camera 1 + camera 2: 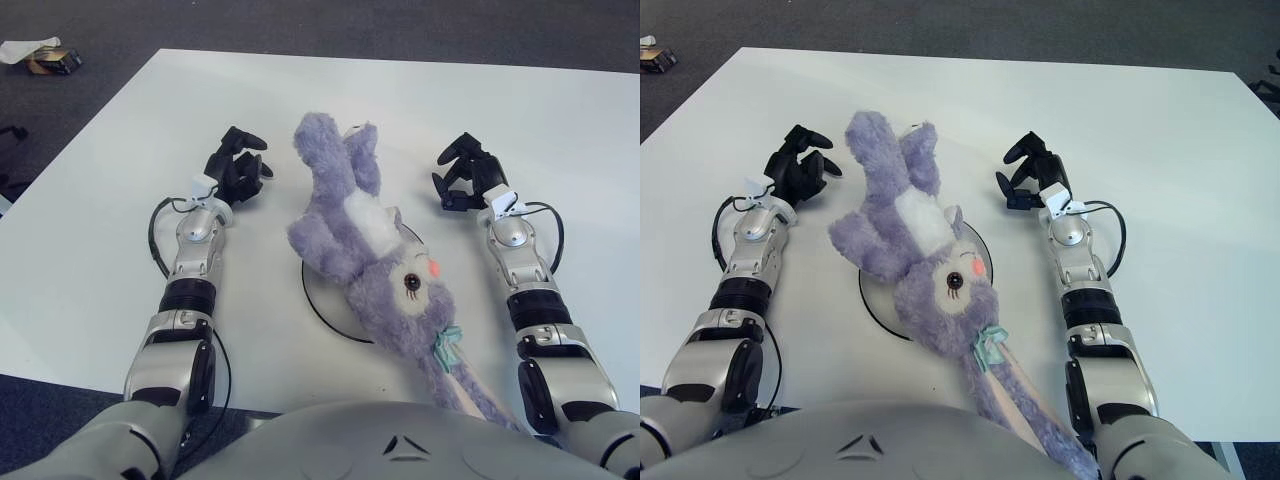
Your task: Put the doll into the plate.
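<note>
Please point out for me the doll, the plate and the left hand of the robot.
doll [360, 225]: left eye view, on its white belly.
plate [318, 288]: left eye view, on the bare rim left of the doll.
left hand [238, 168]: left eye view, on the black palm.

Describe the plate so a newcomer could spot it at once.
On the big white table, midway between the robot's forearms, a fluffy purple plush rabbit doll sprawls. Beneath its middle peeks the round white plate with a dark rim, the only flat disc there.

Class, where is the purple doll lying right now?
The purple doll lies mid-table across the white plate, legs pointing away, between the left hand and the right hand.
</note>
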Controlling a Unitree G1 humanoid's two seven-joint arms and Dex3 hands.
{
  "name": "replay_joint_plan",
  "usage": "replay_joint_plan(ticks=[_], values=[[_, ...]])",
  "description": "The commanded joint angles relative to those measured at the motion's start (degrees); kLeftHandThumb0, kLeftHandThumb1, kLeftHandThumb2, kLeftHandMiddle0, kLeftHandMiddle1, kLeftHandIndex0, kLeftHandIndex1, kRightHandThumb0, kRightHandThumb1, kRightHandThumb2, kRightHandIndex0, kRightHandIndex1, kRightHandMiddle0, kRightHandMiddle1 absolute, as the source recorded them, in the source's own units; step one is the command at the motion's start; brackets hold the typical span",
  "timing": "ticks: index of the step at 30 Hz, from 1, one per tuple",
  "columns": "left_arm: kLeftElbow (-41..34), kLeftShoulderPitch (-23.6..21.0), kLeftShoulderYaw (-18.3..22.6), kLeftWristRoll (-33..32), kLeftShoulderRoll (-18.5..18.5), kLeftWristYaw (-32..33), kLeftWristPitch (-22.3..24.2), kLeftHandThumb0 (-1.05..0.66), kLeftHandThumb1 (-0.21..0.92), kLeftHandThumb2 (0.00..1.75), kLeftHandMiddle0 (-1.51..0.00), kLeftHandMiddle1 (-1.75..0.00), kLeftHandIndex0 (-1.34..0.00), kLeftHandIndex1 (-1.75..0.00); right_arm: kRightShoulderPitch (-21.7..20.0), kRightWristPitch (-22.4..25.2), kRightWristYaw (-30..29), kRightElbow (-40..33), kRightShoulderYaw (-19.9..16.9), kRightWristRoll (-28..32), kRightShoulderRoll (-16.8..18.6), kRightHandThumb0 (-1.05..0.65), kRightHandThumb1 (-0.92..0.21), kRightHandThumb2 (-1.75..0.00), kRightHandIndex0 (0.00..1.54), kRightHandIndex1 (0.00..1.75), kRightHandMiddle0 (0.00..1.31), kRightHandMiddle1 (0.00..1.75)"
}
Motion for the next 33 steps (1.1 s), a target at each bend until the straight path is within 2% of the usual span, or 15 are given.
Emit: replay_joint_plan(ticks=[1,6,11,21,33], values=[[0.1,1.8,0.5,-1.3,-0.4,-0.4,0.7,-0.40,0.59,0.97,-0.74,-1.75,-0.41,-1.75,-0.8,-4.4,-2.8,5.6,-1.0,-0.5,0.1,-0.01,-0.54,-0.97,0.54,1.48,0.31,1.75],[-0.3,3.0,0.4,-1.6,-0.7,-0.2,0.2,-0.41,0.55,1.02,-0.79,-1.75,-0.43,-1.75,-1.6,-7.5,-4.5,8.8,-1.2,-0.7,-0.4,-0.01,-0.53,-0.98,0.56,1.46,0.33,1.75],[-3.1,4.7,-0.2,-1.6,-1.5,0.6,1.0,-0.42,0.51,1.07,-0.86,-1.75,-0.46,-1.75,-2.3,-7.5,-3.9,10.6,-2.8,2.2,0.3,-0.01,-0.50,-1.02,0.57,1.47,0.35,1.75],[-8.1,6.8,-0.5,-1.3,-2.9,2.0,4.3,-0.43,0.49,1.10,-0.95,-1.75,-0.47,-1.75,-1.8,-1.6,2.6,8.5,-6.6,11.9,3.4,-0.01,-0.45,-1.09,0.57,1.50,0.39,1.75],[-8.2,6.9,-1.1,-0.4,-3.1,3.8,4.8,-0.43,0.47,1.12,-0.95,-1.75,-0.49,-1.75,-2.1,4.9,5.9,6.6,-7.8,15.0,4.0,-0.01,-0.31,-1.29,0.65,1.60,0.43,1.75]])
